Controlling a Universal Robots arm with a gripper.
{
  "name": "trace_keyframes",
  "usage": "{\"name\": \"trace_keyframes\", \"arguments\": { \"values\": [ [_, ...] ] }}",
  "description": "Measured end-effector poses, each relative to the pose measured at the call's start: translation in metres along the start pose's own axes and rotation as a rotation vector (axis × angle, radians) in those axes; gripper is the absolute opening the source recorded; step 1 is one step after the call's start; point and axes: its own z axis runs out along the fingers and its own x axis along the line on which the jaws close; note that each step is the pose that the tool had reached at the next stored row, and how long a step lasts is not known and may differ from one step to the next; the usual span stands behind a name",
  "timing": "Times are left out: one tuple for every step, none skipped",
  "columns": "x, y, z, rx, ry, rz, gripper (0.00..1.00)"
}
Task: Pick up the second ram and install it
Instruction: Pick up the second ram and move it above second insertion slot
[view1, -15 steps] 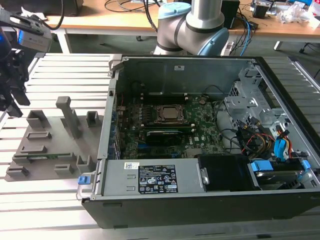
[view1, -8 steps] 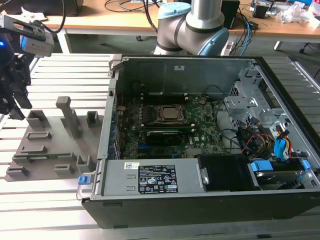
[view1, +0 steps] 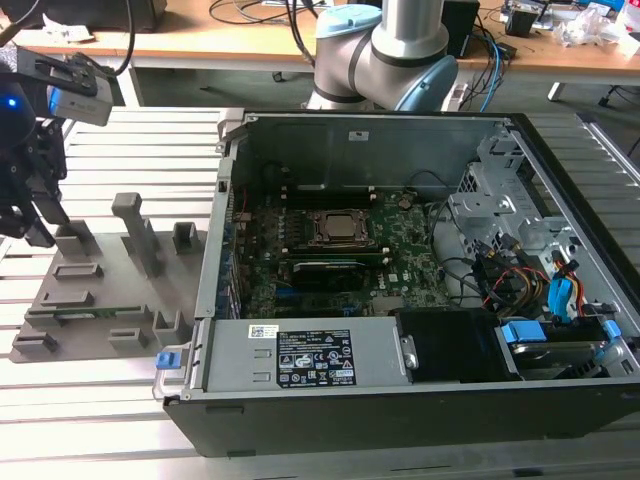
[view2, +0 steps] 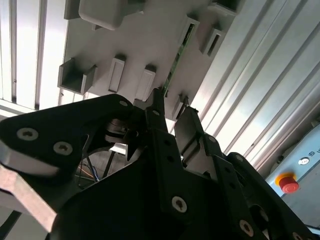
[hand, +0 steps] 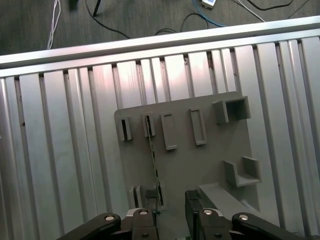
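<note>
**Figure.** The arm (view1: 385, 45) rose on its grey base joint at the far side of the scene in the exterior view. Its wrist (view1: 62, 85) was at that view's left edge. The black gripper (view1: 33, 225) hung beneath the wrist and pointed downward. In both wrist views the gripper (view2: 172, 106) (hand: 170, 202) had its two dark fingers (hand: 145, 225) set apart, with a plain gap between them.

Bright, even light — soft shadows
</note>
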Motion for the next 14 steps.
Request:
{"name": "trace_keyframes", "arguments": {
  "values": [
    [0.0, 0.0, 0.0007, 0.0001, -0.0001, 0.0, 0.36],
    [0.0, 0.0, 0.0014, 0.0001, -0.0001, 0.0, 0.36],
    [0.0, -0.0001, 0.0027, 0.0001, -0.0001, 0.0, 0.36],
    [0.0001, -0.0002, 0.0039, 0.0, 0.0001, -0.001, 0.36],
    [0.0001, -0.0002, 0.0048, 0.0, 0.0, -0.002, 0.36],
    [0.0001, -0.0002, 0.0057, 0.0, 0.0, -0.002, 0.36],
    [0.0001, -0.0003, 0.0073, 0.0, 0.0, -0.002, 0.36],
    [0.0002, -0.0004, 0.0089, 0.0, -0.0001, -0.002, 0.36],
    [0.0002, -0.0005, 0.0109, 0.0, 0.0, -0.002, 0.36],
    [0.0002, -0.0005, 0.0121, 0.0, 0.0001, -0.003, 0.36],
    [0.0003, -0.0006, 0.014, 0.0, 0.0001, -0.003, 0.36],
    [0.0003, -0.0007, 0.0158, 0.0, 0.0001, -0.004, 0.36],
    [0.0003, -0.0008, 0.0174, -0.0001, 0.0002, -0.004, 0.36],
    [0.0004, -0.0008, 0.0189, -0.0001, 0.0001, -0.005, 0.36]
  ]
}}
